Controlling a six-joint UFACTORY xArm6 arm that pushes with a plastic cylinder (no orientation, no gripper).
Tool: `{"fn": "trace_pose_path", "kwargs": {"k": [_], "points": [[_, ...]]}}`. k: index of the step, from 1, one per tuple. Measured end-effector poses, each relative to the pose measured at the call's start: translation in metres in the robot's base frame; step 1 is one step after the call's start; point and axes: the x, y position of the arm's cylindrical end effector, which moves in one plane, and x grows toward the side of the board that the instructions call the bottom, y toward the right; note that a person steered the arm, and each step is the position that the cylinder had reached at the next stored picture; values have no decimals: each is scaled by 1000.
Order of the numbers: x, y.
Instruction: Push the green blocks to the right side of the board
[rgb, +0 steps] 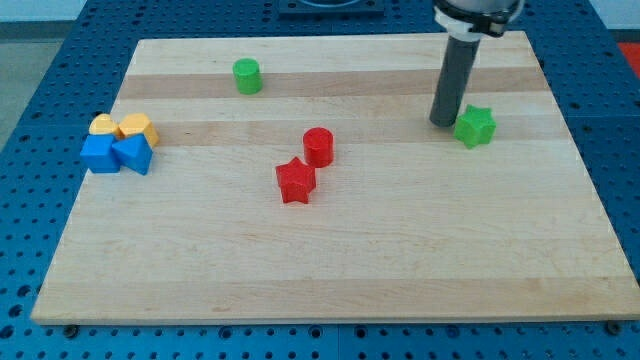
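My tip (443, 122) rests on the board (330, 270), holding nothing, just left of the green star (476, 126) at the view's right and touching or nearly so. The green cylinder (247, 76) sits well apart, toward the view's upper left. The rod's upper end is cut off at the view's top.

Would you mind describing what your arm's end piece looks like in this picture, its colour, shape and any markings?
It ends in a straight, smooth, dark grey cylindrical rod, plain and unmarked. At the view's top the rod joins a wider black collar edged with a pale ring; the rest of the arm is cut off. No cables show. My tip is flat-ended, sitting just left of the green star block.
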Motion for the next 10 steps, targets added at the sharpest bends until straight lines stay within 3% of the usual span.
{"fn": "trace_pose_path", "kwargs": {"k": [2, 3, 4, 5, 6, 7, 8, 9, 10], "points": [[45, 20], [44, 74], [48, 80], [67, 22], [47, -65], [-18, -110], [-78, -95], [-110, -130], [-119, -229]]}}
